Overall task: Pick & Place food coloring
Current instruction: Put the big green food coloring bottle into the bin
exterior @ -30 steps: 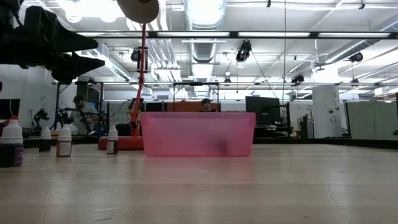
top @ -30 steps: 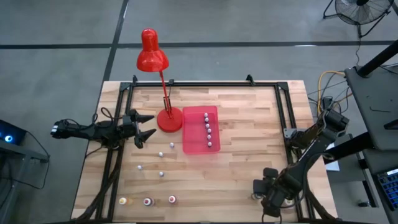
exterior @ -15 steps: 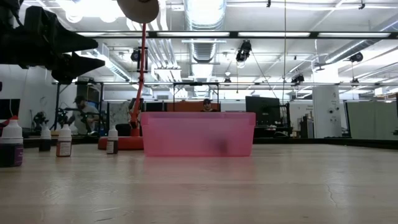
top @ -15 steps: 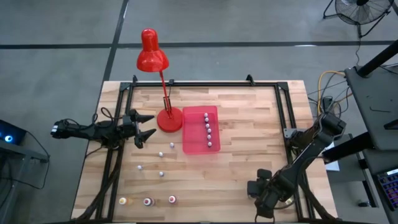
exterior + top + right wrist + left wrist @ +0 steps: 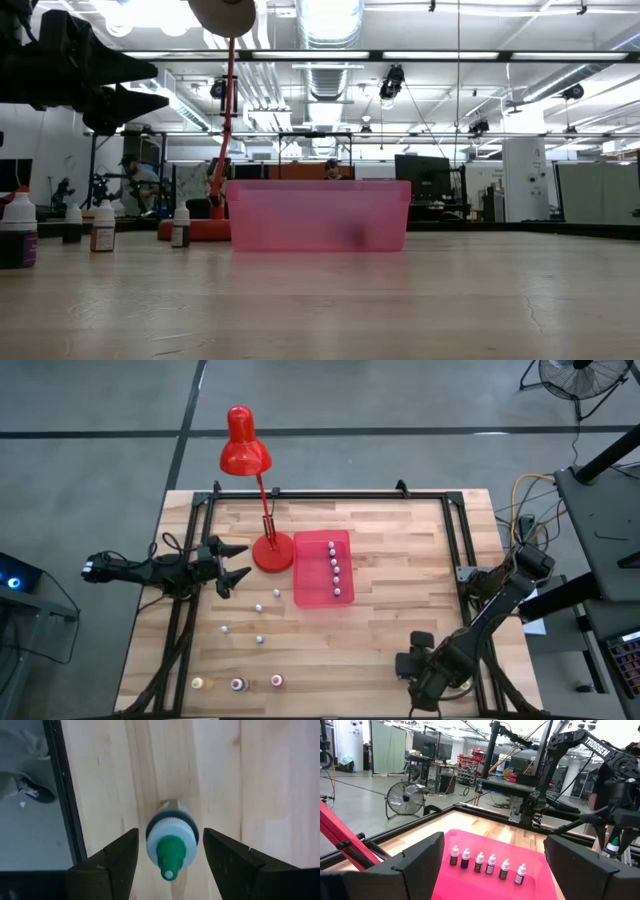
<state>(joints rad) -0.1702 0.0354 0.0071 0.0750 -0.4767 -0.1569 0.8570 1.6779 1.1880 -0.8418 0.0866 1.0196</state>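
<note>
Right gripper (image 5: 420, 678) had been slid toward 9 o'clock; its jaws were spread around a green-tipped bottle (image 5: 171, 840), not yet pinched. Left gripper (image 5: 232, 565) stayed spread, waiting.

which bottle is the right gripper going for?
The green-tipped bottle, alone near the table's right front edge, standing between the right gripper's open fingers; the other bottles are far off.

Six food coloring bottles (image 5: 485, 863) upright in row; green-capped bottle (image 5: 172, 841) upright.
</note>
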